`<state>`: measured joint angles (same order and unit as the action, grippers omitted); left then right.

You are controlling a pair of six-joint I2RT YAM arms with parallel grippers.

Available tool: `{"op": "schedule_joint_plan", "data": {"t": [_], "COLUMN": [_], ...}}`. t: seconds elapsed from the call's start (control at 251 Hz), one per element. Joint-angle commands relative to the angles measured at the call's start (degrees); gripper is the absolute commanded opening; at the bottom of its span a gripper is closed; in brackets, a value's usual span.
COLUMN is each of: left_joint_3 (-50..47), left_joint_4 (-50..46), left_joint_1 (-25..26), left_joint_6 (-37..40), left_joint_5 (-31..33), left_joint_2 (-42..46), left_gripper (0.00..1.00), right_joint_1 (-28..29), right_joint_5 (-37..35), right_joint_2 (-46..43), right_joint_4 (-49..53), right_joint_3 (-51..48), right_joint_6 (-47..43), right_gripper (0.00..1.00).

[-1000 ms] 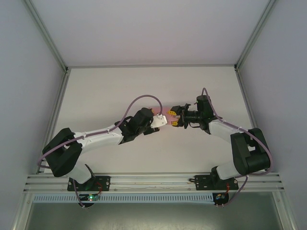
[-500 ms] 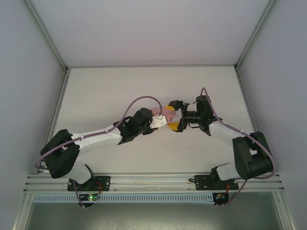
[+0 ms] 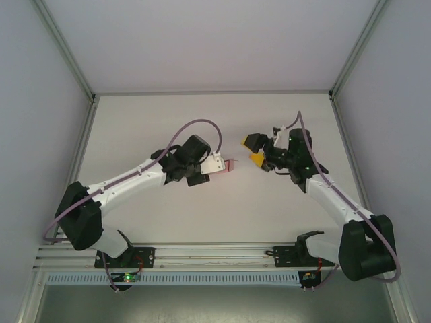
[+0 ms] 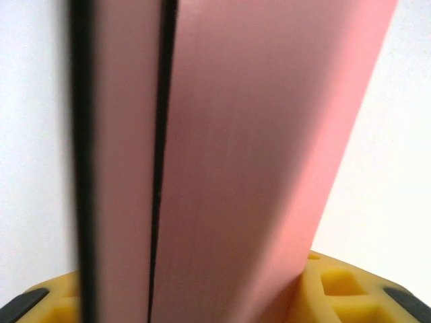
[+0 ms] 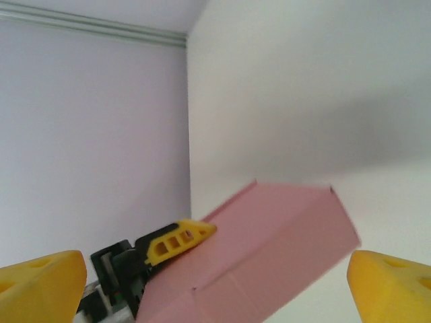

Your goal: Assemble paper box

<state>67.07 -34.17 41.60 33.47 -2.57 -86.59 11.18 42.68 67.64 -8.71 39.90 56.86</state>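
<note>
The left gripper point(image 3: 222, 164) was clamped on one end of the paper box point(image 5: 269, 249), near the middle of the bench point(image 3: 148, 121). In the right wrist view one yellow finger point(image 5: 178, 243) lay pressed on the box's upper face. The rest of the salmon-pink box jutted out unsupported toward the right gripper point(image 3: 254, 149). That gripper stood just beside the box's free end with its jaws wide apart, holding nothing and touching nothing. The box hung in the air, clear of the bench. The main risk appeared to be the single grip. Thin card pinched at one end could buckle or dent under the fingers, or it could swivel between them if the free end were nudged, and the folds might then spring apart. A second risk lay with the right gripper. If it closed in off-line, a fingertip would probably strike the box's end or edge rather than straddle it, pushing the box askew or out of the left gripper's hold. No brand, label or writing could be read on the box, the grippers or the bench.
</note>
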Motion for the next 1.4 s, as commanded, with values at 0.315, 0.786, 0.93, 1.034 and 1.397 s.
{"op": "schedule_joint_plan", "data": {"t": [0.315, 0.786, 0.93, 1.034, 1.397], "left_joint_3": [6.68, 12.95, 12.81, 12.65, 12.03], "left_joint_4": [-17.10, -18.87, -18.21, -17.96, -16.63], "left_joint_1": [-6.16, -6.97, -6.92, -6.93, -7.08], "left_joint_6": [0.67, 0.74, 0.56, 0.62, 0.42], "left_joint_5": [-10.96, -10.87, -10.90, -10.71, -10.88], "left_joint_2": [-9.24, -18.83, -19.68, -19.99, -20.33], "left_gripper": [0.41, 0.46, 0.46, 0.47, 0.47], "right_joint_1": [6.42, 16.22, 16.32, 16.13, 15.27], "right_joint_5": [-11.63, -23.24, -16.24, -13.78, -9.21], "right_joint_2": [-12.51, 0.00, 5.94, 9.94, 17.61], "right_joint_4": [-6.78, 6.98, 7.58, 8.85, 12.00], "right_joint_3": [-1.77, 1.33, 3.67, 6.15, 11.96], "right_joint_6": [-38.62, -52.93, -56.61, -59.46, -60.81], "right_gripper": [0.91, 0.59, 0.59, 0.59, 0.41]}}
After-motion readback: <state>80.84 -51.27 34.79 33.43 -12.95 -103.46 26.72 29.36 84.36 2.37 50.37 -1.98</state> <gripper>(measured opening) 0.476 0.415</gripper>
